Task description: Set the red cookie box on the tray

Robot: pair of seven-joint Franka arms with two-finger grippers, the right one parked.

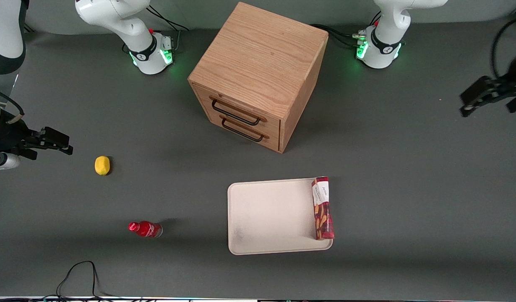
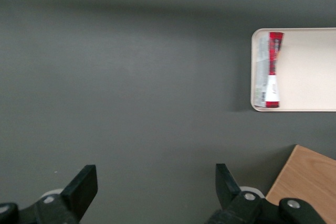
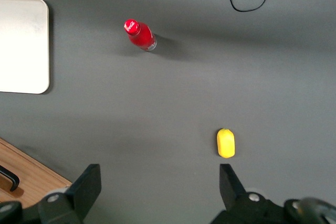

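Observation:
The red cookie box [image 1: 323, 207] lies flat on the cream-white tray [image 1: 270, 214], along the tray's edge toward the working arm's end, with its white patch end farther from the front camera. The left wrist view shows the box [image 2: 273, 69] resting inside the tray's rim [image 2: 310, 66]. My left gripper [image 1: 488, 107] hangs over bare table toward the working arm's end, well away from the tray. It is open and empty, and its fingers [image 2: 86, 184] stand wide apart around the gripper's middle [image 2: 155, 182].
A wooden two-drawer cabinet [image 1: 258, 75] stands farther from the front camera than the tray. A yellow lemon [image 1: 102, 165] and a small red bottle [image 1: 145, 229] lie toward the parked arm's end. A black cable [image 1: 77, 277] loops at the table's near edge.

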